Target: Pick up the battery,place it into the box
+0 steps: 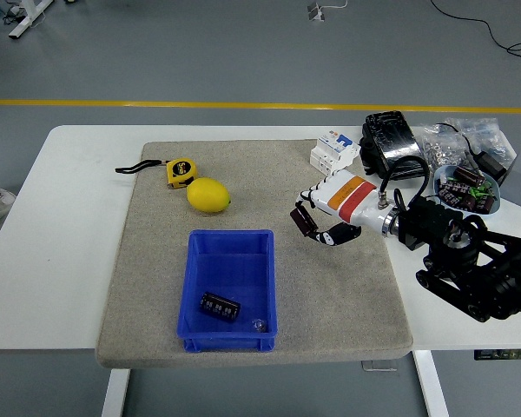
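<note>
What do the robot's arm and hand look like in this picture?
Only the right arm shows: black, bulky jointed segments with black cables looping near the wrist. The right hand has a white back crossed by an orange-red band, and black fingers with white parts.

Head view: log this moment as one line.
battery: lying in blue box | right hand: above mat, right of box, fingers curled, holding another battery | left hand: out of view
</note>
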